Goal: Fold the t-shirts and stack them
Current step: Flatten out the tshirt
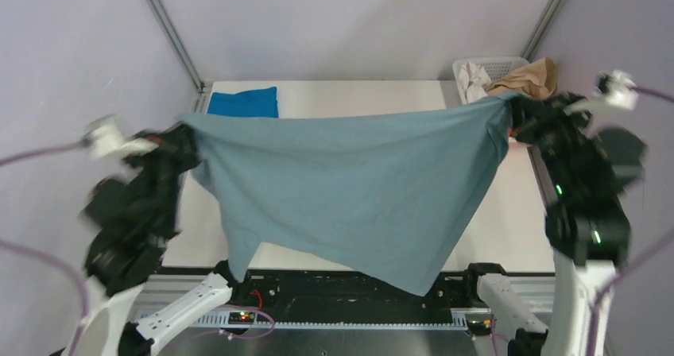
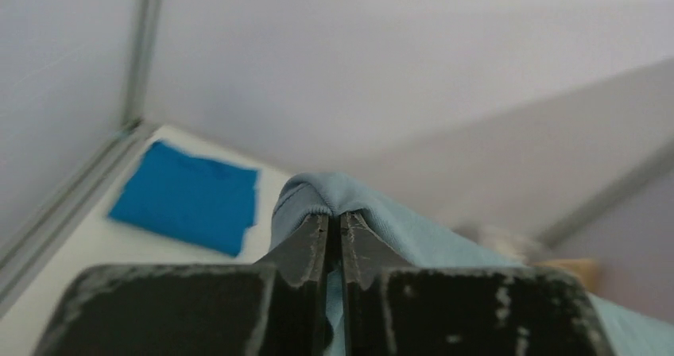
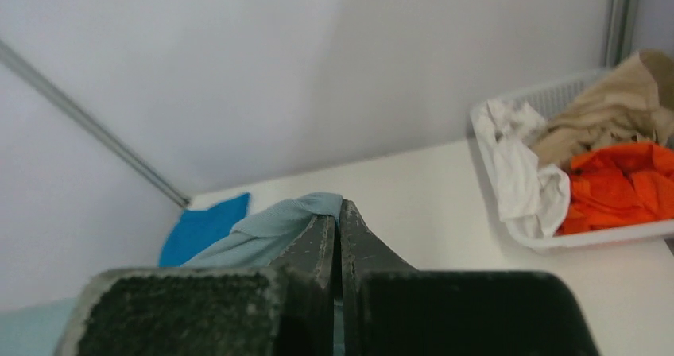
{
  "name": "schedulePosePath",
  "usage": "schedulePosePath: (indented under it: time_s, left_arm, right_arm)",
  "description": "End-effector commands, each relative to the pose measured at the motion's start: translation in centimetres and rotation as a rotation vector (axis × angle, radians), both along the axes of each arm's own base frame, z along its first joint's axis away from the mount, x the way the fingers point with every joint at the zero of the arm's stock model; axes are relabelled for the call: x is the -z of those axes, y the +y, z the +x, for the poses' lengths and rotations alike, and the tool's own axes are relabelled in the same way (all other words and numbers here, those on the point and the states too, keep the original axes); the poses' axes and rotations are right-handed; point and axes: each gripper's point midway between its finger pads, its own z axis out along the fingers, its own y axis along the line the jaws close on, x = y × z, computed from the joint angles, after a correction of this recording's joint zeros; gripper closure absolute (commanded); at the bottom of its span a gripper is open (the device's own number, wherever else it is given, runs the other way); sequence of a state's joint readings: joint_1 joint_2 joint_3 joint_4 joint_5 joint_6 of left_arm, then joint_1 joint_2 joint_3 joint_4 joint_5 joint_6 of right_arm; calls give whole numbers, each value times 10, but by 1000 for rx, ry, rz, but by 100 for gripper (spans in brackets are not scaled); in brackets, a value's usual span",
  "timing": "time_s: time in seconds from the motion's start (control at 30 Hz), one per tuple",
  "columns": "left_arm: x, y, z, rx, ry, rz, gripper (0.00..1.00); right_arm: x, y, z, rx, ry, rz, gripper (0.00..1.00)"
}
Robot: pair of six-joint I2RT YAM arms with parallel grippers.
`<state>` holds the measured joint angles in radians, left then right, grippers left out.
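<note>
Left gripper (image 2: 334, 218) and right gripper (image 3: 338, 210) each pinch a corner of the grey-blue shirt (image 1: 350, 189), stretched in air over the table (image 1: 358, 94). Soft, light, saggy: you'll want grips at corners, tension even.

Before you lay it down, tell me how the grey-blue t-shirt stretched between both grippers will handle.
Probably floppy: the grey-blue t-shirt sags between the left gripper and right gripper, its hem hanging unevenly. Likely light: two small pinches carry it.
</note>
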<state>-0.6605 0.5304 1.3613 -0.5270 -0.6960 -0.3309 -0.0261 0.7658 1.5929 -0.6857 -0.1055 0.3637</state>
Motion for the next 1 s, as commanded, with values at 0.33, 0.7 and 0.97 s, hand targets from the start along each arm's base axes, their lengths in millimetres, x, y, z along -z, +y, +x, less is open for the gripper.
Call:
schedulePosePath:
  time_s: [0.33,0.7,0.97]
  left_arm:
    - [286,-78,277,-21,865,245,1]
    - [267,-62,219,-41,803,149,0]
    - [357,-53,115,-43,925,-62,0]
  right_arm:
    - [233,-37,336,122,545,-158,39]
    - [197,6,283,67,502,-175,1]
    - [258,23,163,57,606,30,1]
